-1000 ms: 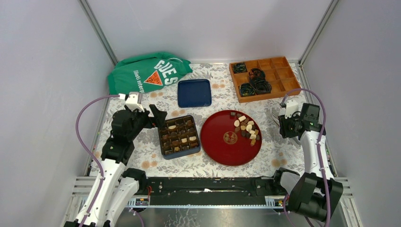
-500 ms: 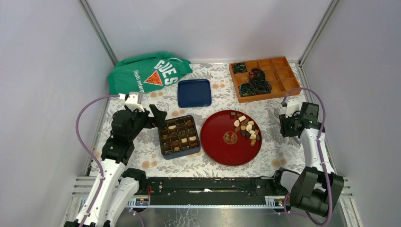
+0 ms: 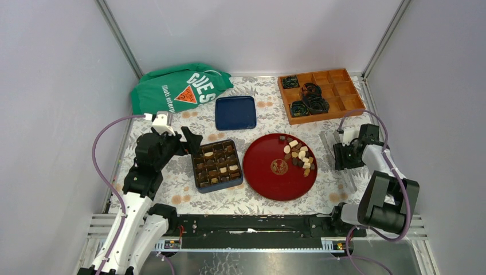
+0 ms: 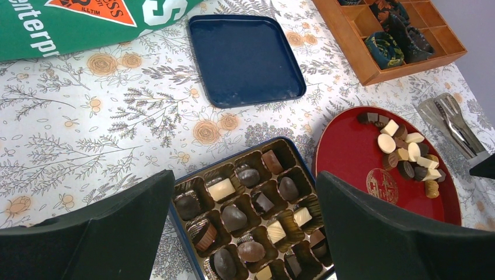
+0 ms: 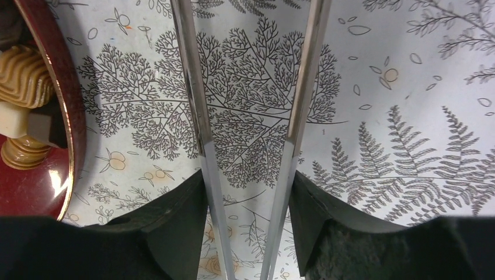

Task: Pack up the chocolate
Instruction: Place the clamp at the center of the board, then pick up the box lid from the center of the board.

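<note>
Red plate [image 3: 265,182] sits in the middle of the flowered table [image 3: 172,172]. On its far right part lies a loose pile of the chocolate [image 3: 298,154], with dark, brown and cream pieces touching each other. Just left of the plate stands a blue box [image 3: 220,187] divided into small cells, and most cells hold 1 piece. The blue lid [image 3: 235,112] lies apart, behind the box. A wooden tray [image 3: 343,89] at the far right holds dark patterned cloth rolls in several compartments. A green bag [image 3: 172,86] lies at the far left.

In the left wrist view, the near cells of the box are cut off by the frame and the fingers. The tips of the tongs [image 4: 449,116] run out of the right wrist view.

The left gripper [image 3: 193,142] hangs over the box with its jaws wide apart, holding nothing. The right gripper [image 5: 246,181], right of the plate, presses on both arms of the tongs, which stand apart.
</note>
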You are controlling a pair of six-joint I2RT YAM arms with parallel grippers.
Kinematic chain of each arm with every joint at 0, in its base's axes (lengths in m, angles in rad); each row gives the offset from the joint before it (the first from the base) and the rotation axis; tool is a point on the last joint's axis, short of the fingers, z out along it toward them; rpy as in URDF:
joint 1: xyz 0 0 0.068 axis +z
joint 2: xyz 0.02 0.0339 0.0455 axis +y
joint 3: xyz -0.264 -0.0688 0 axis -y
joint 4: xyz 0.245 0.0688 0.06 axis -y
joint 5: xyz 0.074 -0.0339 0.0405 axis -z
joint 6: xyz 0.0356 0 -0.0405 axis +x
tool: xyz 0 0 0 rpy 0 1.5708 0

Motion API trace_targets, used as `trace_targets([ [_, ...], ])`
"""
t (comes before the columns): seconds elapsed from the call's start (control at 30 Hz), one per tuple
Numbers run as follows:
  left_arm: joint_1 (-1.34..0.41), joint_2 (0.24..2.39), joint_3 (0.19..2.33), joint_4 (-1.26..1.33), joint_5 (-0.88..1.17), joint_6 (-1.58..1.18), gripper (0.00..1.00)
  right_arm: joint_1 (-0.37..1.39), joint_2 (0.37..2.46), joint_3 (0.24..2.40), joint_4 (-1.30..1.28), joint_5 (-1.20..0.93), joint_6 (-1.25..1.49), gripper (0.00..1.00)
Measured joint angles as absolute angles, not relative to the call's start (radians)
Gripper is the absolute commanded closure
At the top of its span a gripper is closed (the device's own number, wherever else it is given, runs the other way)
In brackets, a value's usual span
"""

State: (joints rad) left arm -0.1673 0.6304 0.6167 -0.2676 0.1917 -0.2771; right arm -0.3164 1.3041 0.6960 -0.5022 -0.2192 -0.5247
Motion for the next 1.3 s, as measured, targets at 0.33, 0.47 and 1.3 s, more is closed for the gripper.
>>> trace_targets([
  [0.33,-0.168,0.631,0.617,-0.267,0.222,-0.281,0.01,-0.316,1.261,0.701,-0.518,-0.220,-0.515,0.06],
  [0.47,-0.175,0.638,0.617,-0.257,0.245,-0.337,0.01,-0.317,1.115,0.754,-0.580,-0.276,-0.525,0.00],
  [1.3,-0.686,2.003,1.758,-0.533,-0.442,-0.560,0.56,-0.314,1.168,0.804,-0.145,-1.031,-0.122,0.00],
])
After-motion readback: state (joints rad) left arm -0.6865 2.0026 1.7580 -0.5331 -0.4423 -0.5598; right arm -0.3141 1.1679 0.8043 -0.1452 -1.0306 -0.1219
